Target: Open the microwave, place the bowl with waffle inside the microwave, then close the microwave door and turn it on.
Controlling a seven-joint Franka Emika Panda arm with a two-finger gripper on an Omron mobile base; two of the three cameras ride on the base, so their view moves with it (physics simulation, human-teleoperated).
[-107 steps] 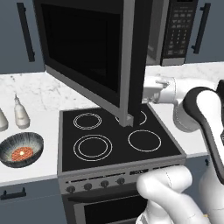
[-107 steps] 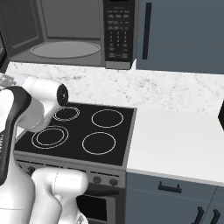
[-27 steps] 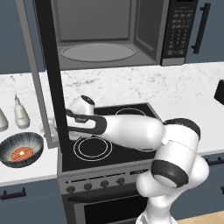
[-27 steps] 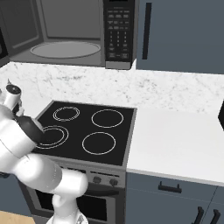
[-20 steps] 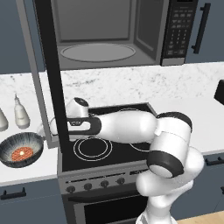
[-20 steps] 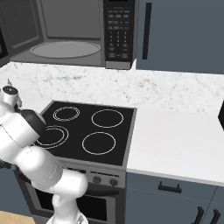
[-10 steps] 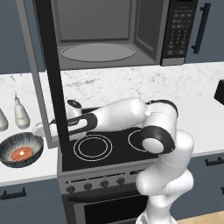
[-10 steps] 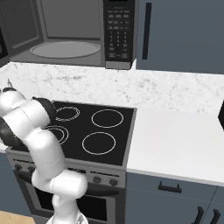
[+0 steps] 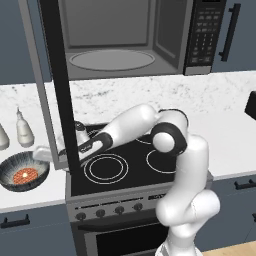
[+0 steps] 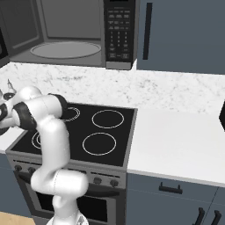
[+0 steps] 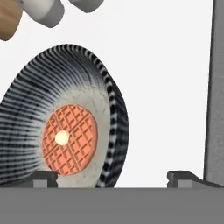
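The microwave [image 9: 120, 45] [image 10: 66, 30] stands open, its grey interior and glass turntable [image 9: 111, 59] exposed. The microwave door [image 9: 57, 85] is swung out to the left and seen edge-on. On the white counter left of the stove sits the dark streaked bowl [image 9: 24, 171] [image 11: 65, 118], and the orange gridded waffle [image 9: 26, 176] [image 11: 70, 140] lies inside it. My gripper [image 9: 42, 154] [image 11: 114, 177] reaches under the door's lower edge to the bowl's right side. It is open, with the bowl's right rim between its fingertips [image 11: 43, 177].
Two pale bottles [image 9: 22, 135] [image 11: 43, 11] stand on the counter behind the bowl. The black four-ring stove [image 9: 120, 162] [image 10: 88, 132] lies under my arm. The door's grey edge [image 11: 214, 87] is close on the gripper's right side. White counter [image 10: 176, 136] extends to the stove's right.
The door has swung fully open. My arm has swept left across the stove, and the gripper has come past the door's lower edge to the bowl.
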